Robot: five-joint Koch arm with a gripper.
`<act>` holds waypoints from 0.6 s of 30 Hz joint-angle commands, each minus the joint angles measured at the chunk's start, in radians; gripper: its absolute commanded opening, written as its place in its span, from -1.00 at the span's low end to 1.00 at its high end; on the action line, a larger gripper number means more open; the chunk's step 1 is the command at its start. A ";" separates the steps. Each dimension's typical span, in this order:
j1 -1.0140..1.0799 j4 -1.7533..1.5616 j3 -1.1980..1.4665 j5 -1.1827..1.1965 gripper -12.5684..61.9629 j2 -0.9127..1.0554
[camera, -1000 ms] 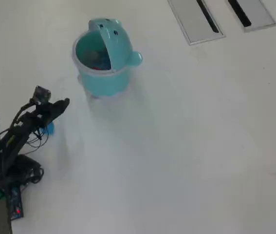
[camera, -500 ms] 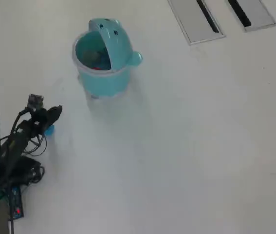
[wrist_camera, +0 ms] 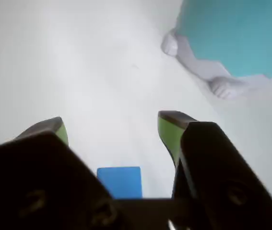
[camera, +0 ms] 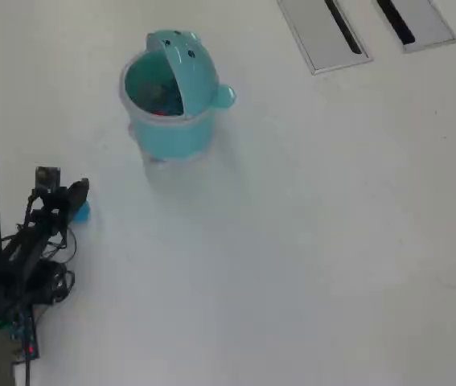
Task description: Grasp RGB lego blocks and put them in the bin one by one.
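In the wrist view the claw (wrist_camera: pixel 112 129) stands part open, its two green-padded fingertips (wrist_camera: pixel 169 132) well apart and holding nothing. A blue block (wrist_camera: pixel 120 182) lies flat on the white counter (wrist_camera: pixel 78 62) between the jaws, low in the view, close under the wrist; it touches neither pad. Above and to the right in that view the bin (wrist_camera: pixel 231 33) fills the corner, its teal wall resting on pale rounded feet (wrist_camera: pixel 224 87).

In the overhead view the arm (camera: pixel 30 241) sits folded at the left edge of the counter (camera: pixel 308 225), with the claw (camera: pixel 77 193) pointing up and to the right. A sliver of the blue block (camera: pixel 81 212) shows just beside the claw's tip, to its lower right in this view. The bin (camera: pixel 167 133) stands upright, well apart from the arm, toward the top of the view, its lid (camera: pixel 191 72) flipped up with small dark dots on it and a rounded knob (camera: pixel 224 96) at its right. Inside the bin something red (camera: pixel 160 112) shows at the bottom; the rest of what lies there is too blurred to tell. Two grey slotted panels (camera: pixel 320 32) are set into the counter at the top right.
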 commanded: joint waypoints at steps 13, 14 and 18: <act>-0.008 0.106 0.011 0.011 0.23 0.064; -0.008 0.107 0.020 0.012 0.23 0.064; -0.011 0.095 0.061 0.032 0.23 0.061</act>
